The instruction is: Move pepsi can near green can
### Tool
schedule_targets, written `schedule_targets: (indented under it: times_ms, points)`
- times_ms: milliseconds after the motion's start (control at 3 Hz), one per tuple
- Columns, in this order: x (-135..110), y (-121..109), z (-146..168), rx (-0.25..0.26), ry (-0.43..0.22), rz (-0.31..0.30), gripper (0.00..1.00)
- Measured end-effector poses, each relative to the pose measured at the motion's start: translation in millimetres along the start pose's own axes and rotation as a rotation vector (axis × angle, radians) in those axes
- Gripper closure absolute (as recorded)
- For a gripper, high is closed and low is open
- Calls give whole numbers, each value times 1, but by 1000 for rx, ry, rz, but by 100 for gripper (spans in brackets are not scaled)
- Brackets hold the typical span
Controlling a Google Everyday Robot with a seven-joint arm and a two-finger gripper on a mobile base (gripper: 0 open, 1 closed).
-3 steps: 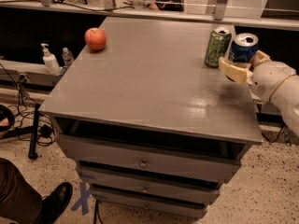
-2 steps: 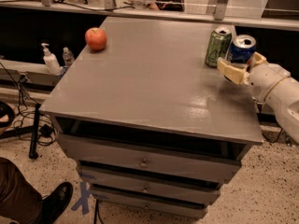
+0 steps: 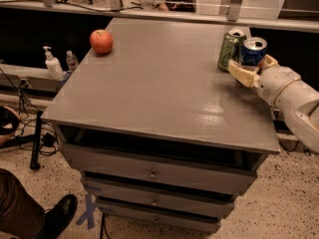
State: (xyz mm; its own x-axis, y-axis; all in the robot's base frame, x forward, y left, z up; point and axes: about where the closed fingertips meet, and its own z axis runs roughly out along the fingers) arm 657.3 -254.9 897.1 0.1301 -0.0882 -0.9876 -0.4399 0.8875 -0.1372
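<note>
The pepsi can, dark blue with a silver top, is held at the far right of the grey cabinet top. The green can stands just to its left, almost touching it. My gripper reaches in from the right edge, its tan fingers on either side of the pepsi can's lower body and shut on it. The lower part of the pepsi can is hidden behind the fingers.
A red apple sits at the far left of the top. A pump bottle stands on a ledge to the left. Drawers are below the front edge. A person's shoe is on the floor at bottom left.
My gripper and the pepsi can have shifted a little to the left, closing the gap to the green can. The green can and apple have not moved.
</note>
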Motion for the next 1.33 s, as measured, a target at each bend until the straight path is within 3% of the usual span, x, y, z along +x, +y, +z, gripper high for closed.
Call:
schedule_targets:
  times_ms: [333,667,1333]
  points:
    - [5,-6,4,39,37,21,83]
    - [12,-8,6,68,67,51,59]
    - [22,-9,15,86,94,90,13]
